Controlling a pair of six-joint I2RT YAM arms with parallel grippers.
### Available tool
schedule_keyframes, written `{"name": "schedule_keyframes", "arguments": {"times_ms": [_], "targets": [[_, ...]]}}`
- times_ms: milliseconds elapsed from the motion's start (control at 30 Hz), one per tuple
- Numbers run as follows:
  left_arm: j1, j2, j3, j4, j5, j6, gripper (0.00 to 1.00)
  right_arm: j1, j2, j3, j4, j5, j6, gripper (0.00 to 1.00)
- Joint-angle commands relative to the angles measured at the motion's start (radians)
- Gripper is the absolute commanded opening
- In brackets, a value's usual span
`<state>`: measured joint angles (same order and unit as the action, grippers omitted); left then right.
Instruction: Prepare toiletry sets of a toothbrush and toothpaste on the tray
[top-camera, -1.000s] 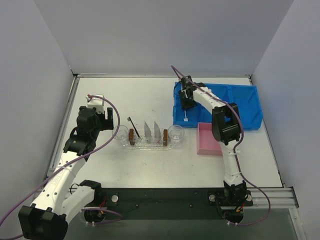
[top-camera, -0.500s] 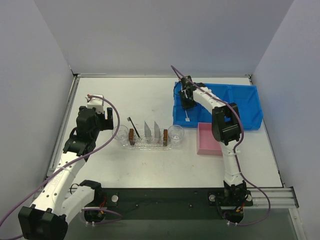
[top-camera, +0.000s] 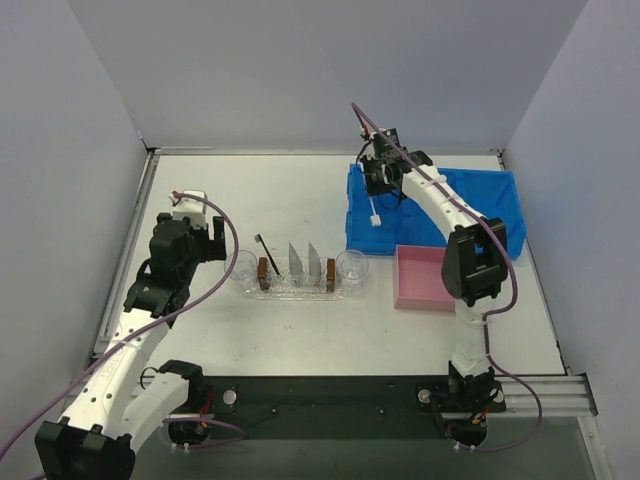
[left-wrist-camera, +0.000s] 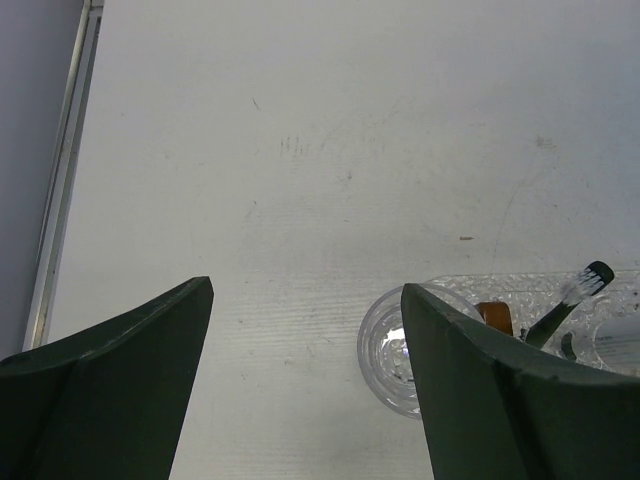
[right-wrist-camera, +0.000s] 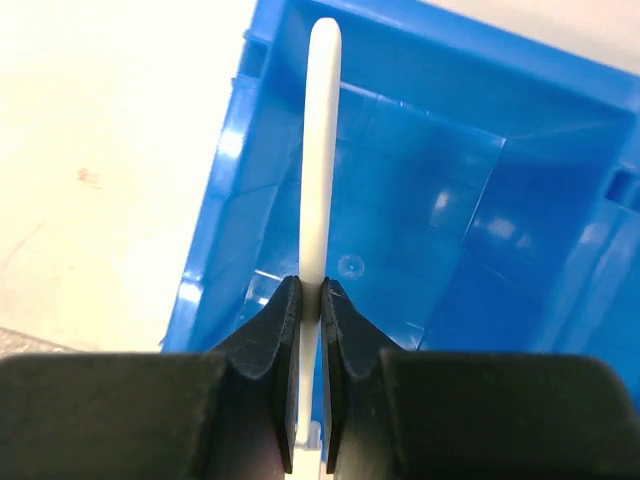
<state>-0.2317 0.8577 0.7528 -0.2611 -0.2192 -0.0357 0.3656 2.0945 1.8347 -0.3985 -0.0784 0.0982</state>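
Pinching toothbrush (right-wrist-camera: 322, 150) in right gripper (right-wrist-camera: 310, 290) over bin's (right-wrist-camera: 430, 250) left edge, holding left gripper (left-wrist-camera: 305, 290) wide, empty, risking thin handle pivoting loose.

Light falls bright and even from overhead, so the white table (top-camera: 300, 190) around the tray (top-camera: 297, 288) looks almost washed out. Shadows stay faint and short, hugging the arms on either side of the tray. The overhead view is crisp throughout. The tray's clear plastic and the cup (left-wrist-camera: 392, 350) at its end catch small white glints. Up close, the left claw (left-wrist-camera: 305, 290) is dark and soft-edged. Right of the tray and farther back, the glossy blue bin (right-wrist-camera: 520, 200) carries pale sheen. There the right claw (right-wrist-camera: 311, 290) blurs in the foreground, the white toothbrush (right-wrist-camera: 320, 150) looks nearly overexposed, and the table takes a warm cream cast.
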Motion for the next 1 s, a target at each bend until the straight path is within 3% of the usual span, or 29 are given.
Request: {"name": "schedule_keyframes", "arguments": {"times_ms": [0,167,300,367,533,733,967], "targets": [[0.006,-0.026,-0.003,0.065,0.047,0.030,0.87,-0.004,-0.125,-0.054,0.003,-0.046,-0.018,0.00],[0.005,-0.058,-0.018,0.108,0.141,0.030,0.87,0.001,-0.272,-0.118,-0.020,-0.108,-0.034,0.00],[-0.011,-0.075,-0.032,0.184,0.410,0.079,0.87,0.015,-0.413,-0.152,-0.094,-0.196,-0.058,0.00],[-0.021,-0.077,-0.032,0.197,0.472,0.083,0.87,0.032,-0.465,-0.195,-0.132,-0.201,-0.075,0.00],[-0.148,-0.098,-0.026,0.215,0.624,0.166,0.87,0.119,-0.669,-0.328,-0.172,-0.189,-0.063,0.00],[-0.403,-0.147,-0.021,0.151,0.607,0.322,0.87,0.208,-0.850,-0.480,-0.183,-0.326,0.041,0.00],[-0.768,-0.194,-0.090,0.119,0.402,0.491,0.87,0.277,-0.979,-0.624,-0.249,-0.466,0.169,0.00]]}}
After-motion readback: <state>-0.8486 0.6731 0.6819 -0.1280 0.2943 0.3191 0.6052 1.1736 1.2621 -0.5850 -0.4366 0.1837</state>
